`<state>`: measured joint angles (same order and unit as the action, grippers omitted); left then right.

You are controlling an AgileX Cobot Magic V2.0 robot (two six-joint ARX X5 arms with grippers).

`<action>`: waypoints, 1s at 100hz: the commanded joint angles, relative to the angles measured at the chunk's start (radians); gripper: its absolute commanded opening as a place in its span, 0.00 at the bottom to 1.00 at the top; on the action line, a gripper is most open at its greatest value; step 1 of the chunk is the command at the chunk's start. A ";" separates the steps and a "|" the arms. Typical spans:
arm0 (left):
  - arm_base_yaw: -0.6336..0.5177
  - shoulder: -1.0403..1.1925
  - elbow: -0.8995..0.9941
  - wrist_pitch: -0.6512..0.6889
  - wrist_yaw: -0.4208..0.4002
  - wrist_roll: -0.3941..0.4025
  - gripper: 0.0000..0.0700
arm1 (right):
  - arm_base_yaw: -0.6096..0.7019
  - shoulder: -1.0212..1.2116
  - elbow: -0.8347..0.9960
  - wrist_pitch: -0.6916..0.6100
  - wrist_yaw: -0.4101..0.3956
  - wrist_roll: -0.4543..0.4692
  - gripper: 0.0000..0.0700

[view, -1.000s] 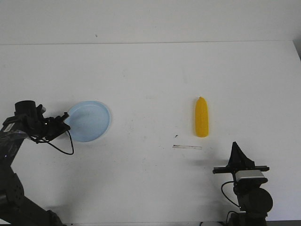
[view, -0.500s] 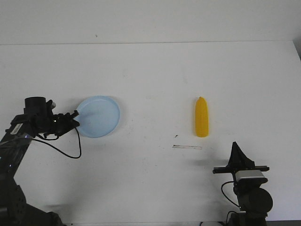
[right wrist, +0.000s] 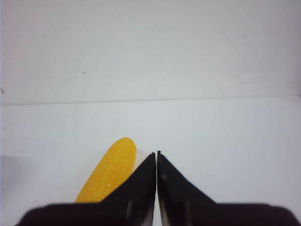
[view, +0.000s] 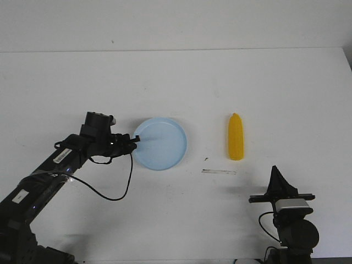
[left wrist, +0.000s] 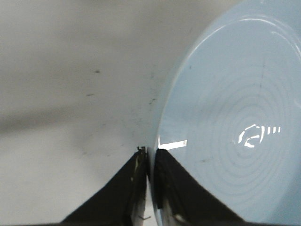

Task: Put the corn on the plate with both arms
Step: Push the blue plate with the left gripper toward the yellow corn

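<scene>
Corn (view: 236, 137): lies on the white worktop (view: 176, 77), right of centre, lengthwise front to back, its pointed tip toward the far side; nothing touches it. It also shows in the right wrist view (right wrist: 109, 174), ahead of the fingers and off to one side.
Plate (view: 160, 143): pale blue, near the middle of the worktop, left of the corn and well apart from it.
Left claw (view: 132, 141): at the plate's left edge; the left wrist view shows the fingers (left wrist: 171, 188) pinched together on the plate's rim (left wrist: 162, 127).
Right claw (view: 276, 177): near the front edge of the worktop, nearer than the corn and a little to its right; in the right wrist view its fingers (right wrist: 141, 181) are pressed together with nothing between them.
Grey strip (view: 219, 172): a thin mark on the worktop, just in front of the corn.
</scene>
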<state>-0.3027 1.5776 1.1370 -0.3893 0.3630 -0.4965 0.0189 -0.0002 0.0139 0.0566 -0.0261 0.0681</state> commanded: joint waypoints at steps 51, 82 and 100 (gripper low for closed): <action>-0.150 0.110 0.012 0.023 -0.079 -0.142 0.02 | 0.001 0.001 -0.001 0.011 0.000 0.005 0.00; -0.154 0.111 0.012 0.019 -0.079 -0.139 0.39 | 0.001 0.001 -0.001 0.011 0.000 0.005 0.00; -0.148 0.016 0.012 0.031 -0.089 -0.073 0.44 | 0.001 0.001 -0.001 0.011 0.000 0.005 0.00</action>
<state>-0.4500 1.6371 1.1362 -0.3672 0.2848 -0.6155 0.0189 -0.0002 0.0139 0.0566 -0.0261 0.0681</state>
